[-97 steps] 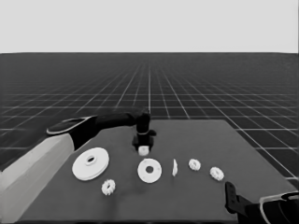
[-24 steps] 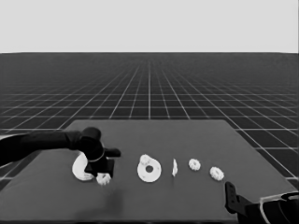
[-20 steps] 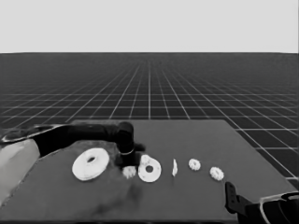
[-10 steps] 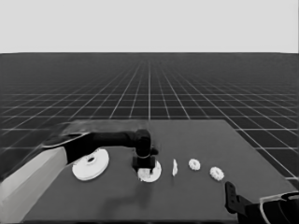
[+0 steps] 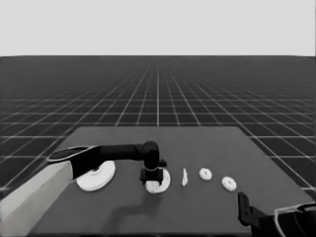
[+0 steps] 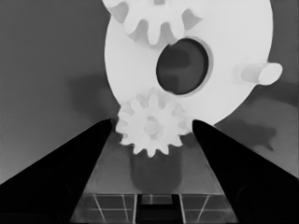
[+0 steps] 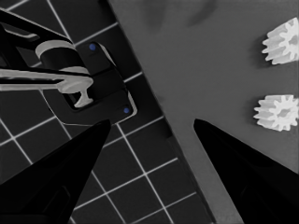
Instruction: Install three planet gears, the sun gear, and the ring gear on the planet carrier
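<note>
1. Left tool stands over the smaller round part near the middle of the worktop, fingers pointing straight down; in the left wrist view its two fingers stand spread, with a small toothed gear between them, the gaps at the tips too fine to judge contact.
2. That gear lies flat, its axis upright, at the rim of the smaller round part, on the side nearest the camera in the head view.
3. A second gear already lies flat on the same part, at the edge of its dark centre hole, and a bare round peg stands up from the part's face beside the hole.
4. Larger round part lies flat to the left, partly behind the left arm.
5. To the right of the smaller part lie a thin white piece on edge, then two more gears, flat and apart from each other.
6. Dark and flat, the worktop sits on a gridded floor running to the horizon under a pale band.
7. Left arm comes in from the lower left, runs level across the worktop, then bends down at the wrist.
8. Right tool waits at the lower right corner, its fingers wide apart and holding nothing.
</note>
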Robot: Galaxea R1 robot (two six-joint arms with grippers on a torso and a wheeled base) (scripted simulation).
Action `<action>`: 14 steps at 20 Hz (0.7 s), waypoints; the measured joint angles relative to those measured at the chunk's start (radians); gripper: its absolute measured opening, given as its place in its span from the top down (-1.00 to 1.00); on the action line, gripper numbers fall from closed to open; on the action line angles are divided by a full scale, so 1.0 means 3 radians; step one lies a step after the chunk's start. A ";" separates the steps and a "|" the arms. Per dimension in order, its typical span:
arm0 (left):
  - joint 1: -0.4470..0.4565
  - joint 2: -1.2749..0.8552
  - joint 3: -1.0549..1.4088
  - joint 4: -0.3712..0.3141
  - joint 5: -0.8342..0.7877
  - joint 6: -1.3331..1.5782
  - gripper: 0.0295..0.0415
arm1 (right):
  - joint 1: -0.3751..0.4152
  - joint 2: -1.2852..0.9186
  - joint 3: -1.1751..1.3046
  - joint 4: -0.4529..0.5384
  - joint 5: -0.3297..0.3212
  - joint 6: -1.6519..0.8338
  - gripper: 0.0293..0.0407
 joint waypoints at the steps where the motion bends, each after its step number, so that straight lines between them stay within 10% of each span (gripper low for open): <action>1: 0.0000 0.0000 0.0000 0.0000 0.0000 0.0000 -0.43 | 0.0000 0.0000 0.0000 0.0000 0.0000 0.0000 -0.61; 8: 0.0001 0.0000 -0.0001 0.0001 0.0000 0.0000 -0.49 | 0.0000 0.0000 0.0000 0.0000 0.0000 0.0000 -0.61; 14: -0.0542 -0.0063 0.0321 -0.0532 0.0110 -0.0230 -0.49 | 0.0000 0.0000 0.0000 0.0000 0.0000 0.0000 -0.61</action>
